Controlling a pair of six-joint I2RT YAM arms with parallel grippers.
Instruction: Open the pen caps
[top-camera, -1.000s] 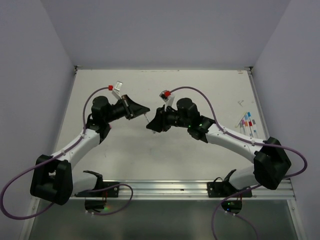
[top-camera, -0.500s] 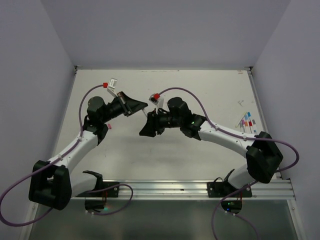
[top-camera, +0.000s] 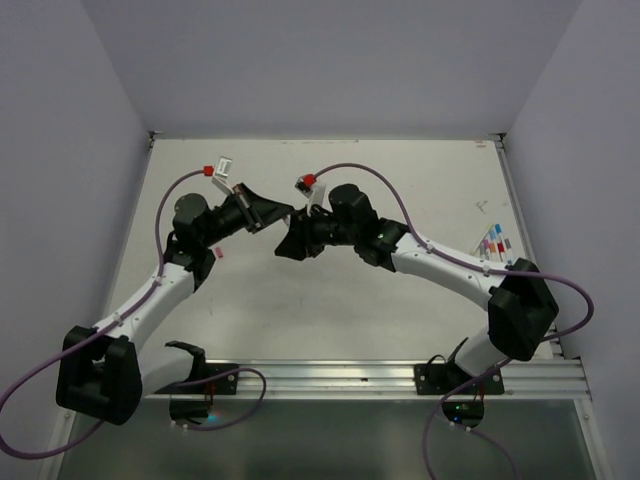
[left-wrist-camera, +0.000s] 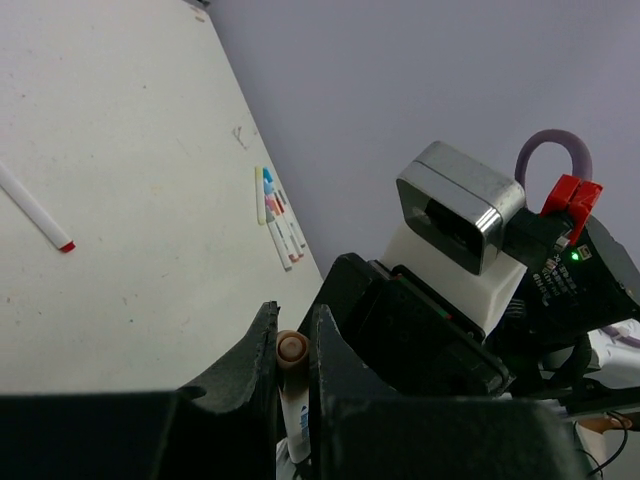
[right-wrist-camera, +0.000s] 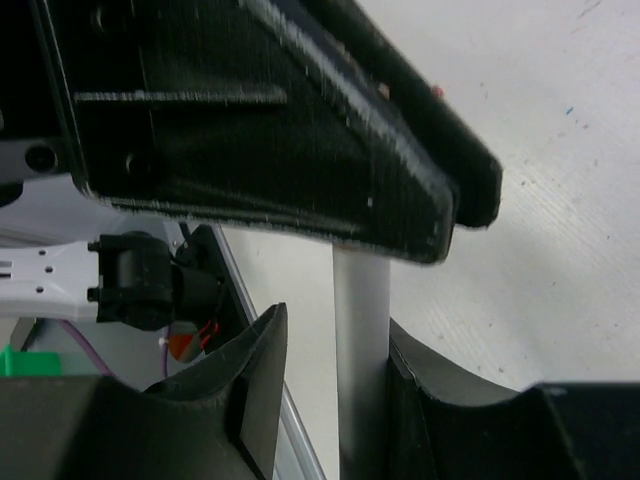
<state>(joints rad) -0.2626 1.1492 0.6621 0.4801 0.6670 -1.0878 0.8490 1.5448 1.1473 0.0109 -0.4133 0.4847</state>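
One pen (left-wrist-camera: 292, 349): white barrel, tan round end, held off the table (top-camera: 400, 305) at mid-table between the two arms; whether it has a cap cannot be told. The left gripper (left-wrist-camera: 293, 322) is clamped on it, shown end-on in the left wrist view alone. The right gripper (right-wrist-camera: 335, 328) straddles the barrel, close against one finger with a gap at the other, jaws parted; only the right wrist view shows this. The overhead view shows only a short white bit of this pen between both grippers. Spare pens (top-camera: 493, 243): a row at the table's far right, caps (left-wrist-camera: 267, 180) blue, red and pink. Loose pen (left-wrist-camera: 36, 216): red-tipped, lying well apart from the row.
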